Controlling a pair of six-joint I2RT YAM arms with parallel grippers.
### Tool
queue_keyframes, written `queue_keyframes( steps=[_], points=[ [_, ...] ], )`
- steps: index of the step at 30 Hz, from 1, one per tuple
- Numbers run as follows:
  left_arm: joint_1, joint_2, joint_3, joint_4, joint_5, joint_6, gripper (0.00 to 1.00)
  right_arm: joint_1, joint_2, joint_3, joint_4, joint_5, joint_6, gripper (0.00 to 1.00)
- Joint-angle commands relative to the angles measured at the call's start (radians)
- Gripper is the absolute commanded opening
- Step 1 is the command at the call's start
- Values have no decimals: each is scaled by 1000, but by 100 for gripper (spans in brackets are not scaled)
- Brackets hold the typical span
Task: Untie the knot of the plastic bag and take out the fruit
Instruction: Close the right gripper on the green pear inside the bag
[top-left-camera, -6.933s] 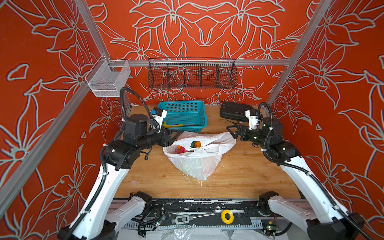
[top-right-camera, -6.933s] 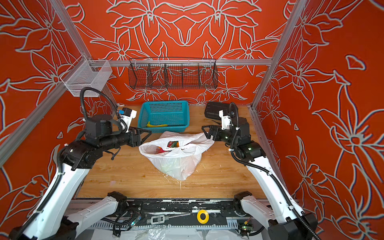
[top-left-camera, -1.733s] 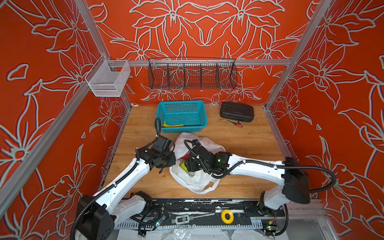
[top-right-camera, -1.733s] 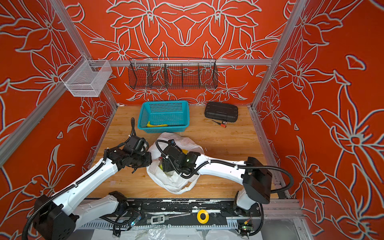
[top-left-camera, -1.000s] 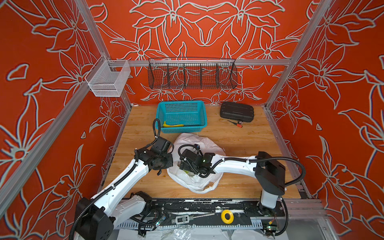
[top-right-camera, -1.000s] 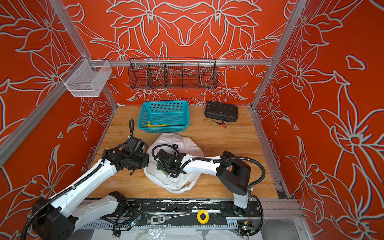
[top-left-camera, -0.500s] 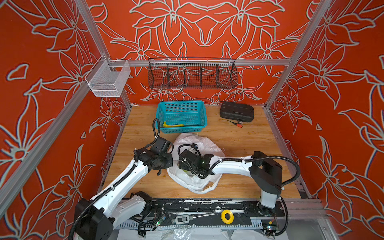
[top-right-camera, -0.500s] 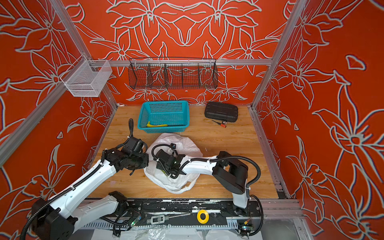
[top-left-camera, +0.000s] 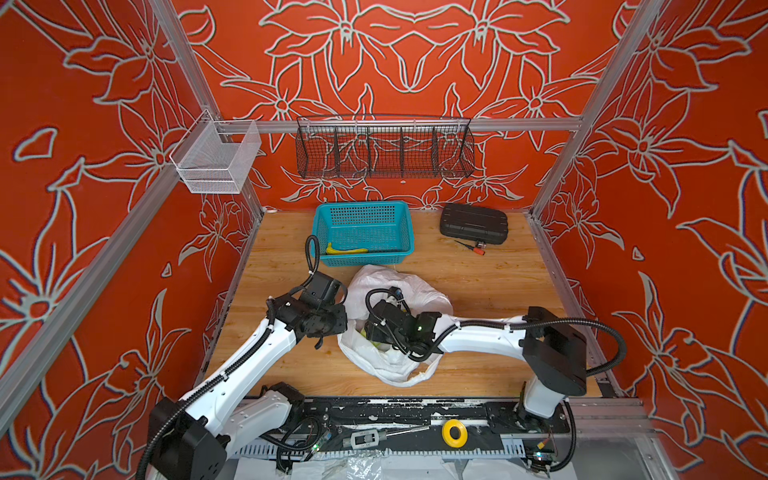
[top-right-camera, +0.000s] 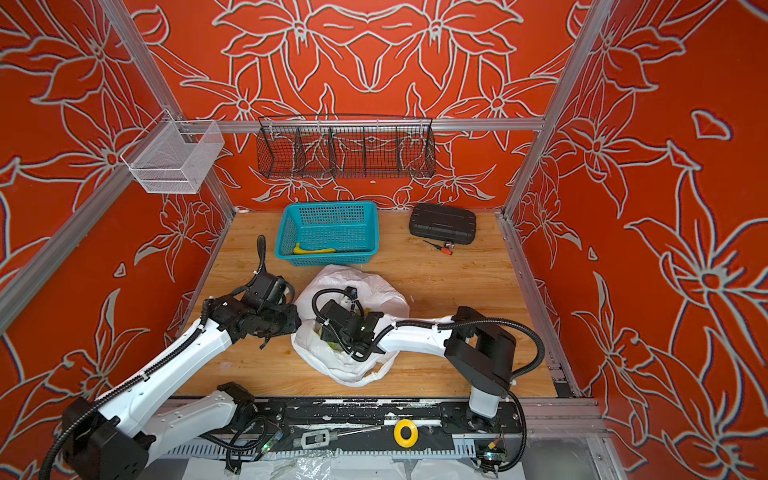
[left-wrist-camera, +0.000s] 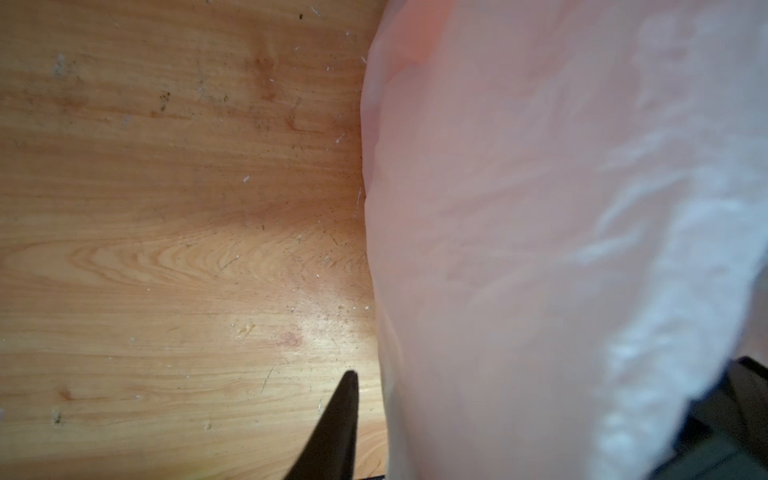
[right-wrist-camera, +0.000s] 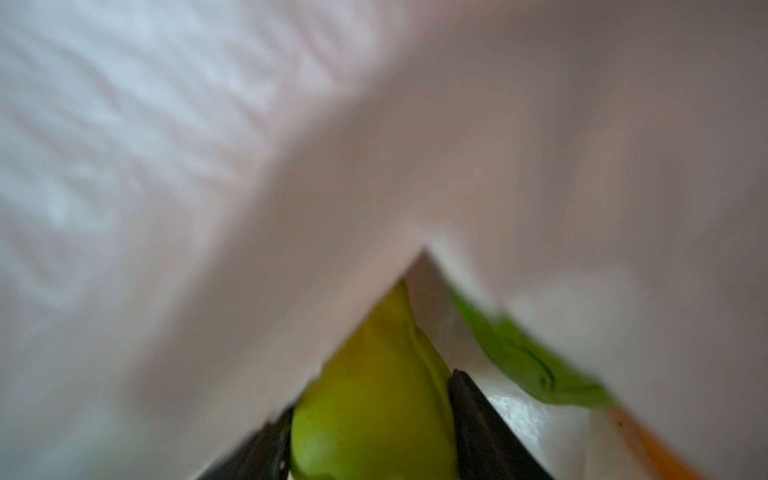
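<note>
- Left fingers (left-wrist-camera: 336, 432) are nearly closed in the left wrist view and pinch the bag's edge. We see one dark tip over the wooden table (left-wrist-camera: 166, 208). The second finger is hidden behind the bag's film. The plastic bag (left-wrist-camera: 540, 208) hangs between them as a blurred white film.
- Right fingers (right-wrist-camera: 478, 419), in the right wrist view, close on a yellow-green fruit (right-wrist-camera: 374, 407) from both sides, inside the bag. Blurred film fills most of this view. Just beside the held fruit we make out a brighter green piece (right-wrist-camera: 528, 365) and an orange edge (right-wrist-camera: 665, 453).
- In both top views the bag (top-left-camera: 399, 365) (top-right-camera: 353, 370) lies on the table's near middle with its mouth open. The right arm (top-left-camera: 478, 336) reaches across from the right, its wrist down in that mouth. The left arm (top-left-camera: 257, 353) ends just beside the bag's left edge. Both pairs of fingers are hidden here.
- Behind the bag we see a teal basket (top-left-camera: 361, 220) holding a banana (top-left-camera: 347, 250). A black case (top-left-camera: 473, 224) lies to its right.
</note>
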Motion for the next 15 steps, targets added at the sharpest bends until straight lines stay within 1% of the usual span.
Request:
queue_keyframes(
  steps=[1, 8, 10, 15],
  points=[
    [0, -20, 30, 3, 19, -13, 37, 3, -56, -28, -1, 27, -37, 57],
    [-1, -45, 51, 27, 62, -15, 45, 7, -162, -121, 12, 20, -92, 57],
    [-2, -85, 56, 30, 69, -12, 46, 7, -197, -145, 17, 20, -100, 57],
    [-3, -105, 73, 26, 100, 9, 48, 8, -296, -200, 39, 18, -133, 56]
  ],
)
